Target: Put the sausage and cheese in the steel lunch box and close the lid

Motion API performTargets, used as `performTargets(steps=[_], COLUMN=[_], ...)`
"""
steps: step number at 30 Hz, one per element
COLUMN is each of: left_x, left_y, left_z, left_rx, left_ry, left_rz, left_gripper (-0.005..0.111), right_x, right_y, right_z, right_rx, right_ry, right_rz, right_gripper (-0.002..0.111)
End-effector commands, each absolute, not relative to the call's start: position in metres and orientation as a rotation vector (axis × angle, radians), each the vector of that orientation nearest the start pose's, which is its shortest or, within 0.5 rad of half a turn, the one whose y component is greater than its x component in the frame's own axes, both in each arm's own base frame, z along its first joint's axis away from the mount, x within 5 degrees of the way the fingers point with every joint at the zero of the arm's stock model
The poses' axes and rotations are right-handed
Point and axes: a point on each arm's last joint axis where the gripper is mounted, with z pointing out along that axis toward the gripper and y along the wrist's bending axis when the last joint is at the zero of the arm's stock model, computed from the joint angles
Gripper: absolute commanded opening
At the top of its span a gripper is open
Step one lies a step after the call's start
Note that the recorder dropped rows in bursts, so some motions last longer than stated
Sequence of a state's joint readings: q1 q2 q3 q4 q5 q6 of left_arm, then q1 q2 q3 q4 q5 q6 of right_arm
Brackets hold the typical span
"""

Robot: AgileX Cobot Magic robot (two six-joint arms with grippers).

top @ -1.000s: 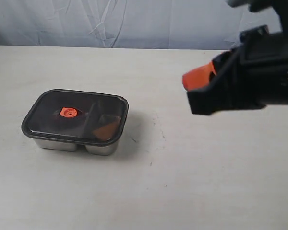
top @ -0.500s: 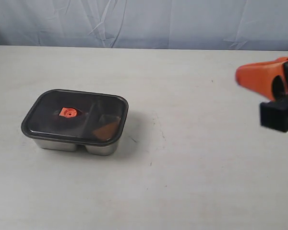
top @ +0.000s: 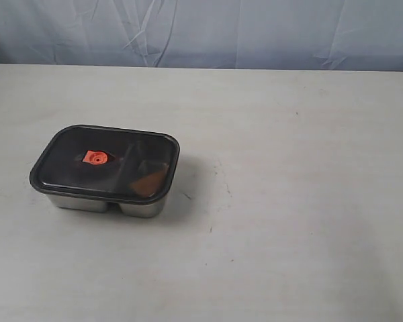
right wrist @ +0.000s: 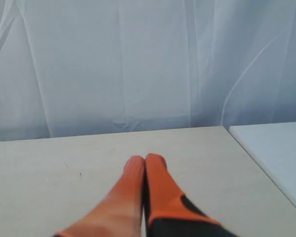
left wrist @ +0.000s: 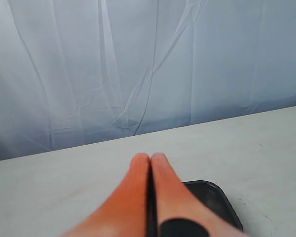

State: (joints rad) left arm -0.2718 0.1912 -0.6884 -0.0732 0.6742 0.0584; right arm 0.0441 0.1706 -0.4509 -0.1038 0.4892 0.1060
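The steel lunch box [top: 101, 202] stands on the left of the table in the exterior view, with the dark lid [top: 114, 151] lying flat on it and its orange valve tab [top: 94, 157] showing. Through the lid an orange-brown shape, the cheese [top: 150, 182], shows in the right compartment; the sausage is only a dark blur under the lid. Neither arm appears in the exterior view. My left gripper [left wrist: 149, 157] is shut with nothing between its orange fingers, held high and short of the lunch box. My right gripper [right wrist: 145, 159] is shut and empty over bare table.
A pale cloth backdrop [top: 201, 30] hangs behind the table's far edge. In the right wrist view a white surface [right wrist: 276, 153] adjoins the table's edge.
The right arm, which crossed the right half of the exterior view a second ago, has withdrawn to the right and left the view. The lunch box and lid have not moved.
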Motion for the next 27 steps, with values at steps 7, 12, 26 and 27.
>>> performTargets(steps=[7,12,26,27], left_x=[0.015,0.015,0.015,0.015], left_y=[-0.008,-0.008,-0.008,-0.008], left_z=[0.362,0.362,0.362,0.362], left_rx=[0.258,0.258,0.258,0.258], left_ry=[1.638,1.638,1.638,1.638], left_rz=[-0.240,-0.240,-0.240,-0.240], left_gripper=[0.000,0.000,0.000,0.000], right_x=[0.045,0.048,0.053,0.053], right_y=[-0.002,-0.003,-0.002,-0.002], right_z=[0.235,0.219,0.179,0.180], right_rx=[0.016,0.062,0.083,0.081], right_ry=[1.702,1.752,1.859,1.854], right_rz=[0.004,-0.009,0.024,0.023], right_gripper=[-0.001,-0.001,-0.001,-0.001])
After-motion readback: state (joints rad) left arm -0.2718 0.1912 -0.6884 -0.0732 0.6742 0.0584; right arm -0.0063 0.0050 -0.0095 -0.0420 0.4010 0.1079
